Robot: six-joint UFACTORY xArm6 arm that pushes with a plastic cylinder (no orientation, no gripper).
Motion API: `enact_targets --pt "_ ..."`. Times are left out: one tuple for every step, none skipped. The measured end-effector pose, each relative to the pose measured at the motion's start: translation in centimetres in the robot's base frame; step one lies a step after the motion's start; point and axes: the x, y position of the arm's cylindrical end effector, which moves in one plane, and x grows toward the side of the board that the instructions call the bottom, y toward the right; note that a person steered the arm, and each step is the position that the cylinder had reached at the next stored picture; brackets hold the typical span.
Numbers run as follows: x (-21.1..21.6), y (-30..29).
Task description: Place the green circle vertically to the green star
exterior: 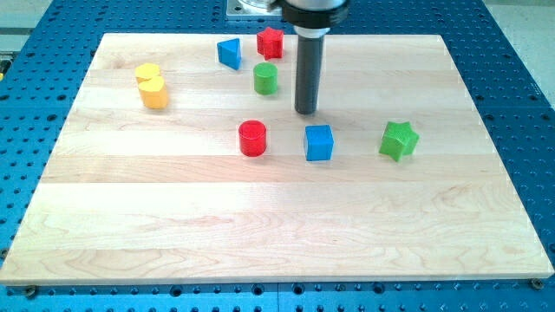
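In the upper middle of the frame, the green circle [265,78] sits just left of our tip [304,111], well apart from the green star [399,140] at right. We have no claw, only a bare rod. The circle looks light and rigid, so we judge it best pushed squarely on its side wall.

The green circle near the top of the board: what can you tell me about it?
The green circle is a short, solid-looking cylinder, plain green, standing upright on its flat end on the wooden board. It sits just to the view's left of my tip, apart from it, below the red star. Nothing touches it but the board.
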Motion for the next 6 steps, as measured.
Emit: enact_targets --pt "-3.9 -9.6" --pt "-6.9 -17.4" --pt "-8.3 -11.4" --pt "-5.9 1.3" --pt "-6.9 2.7" --pt "-8.1 6.9"
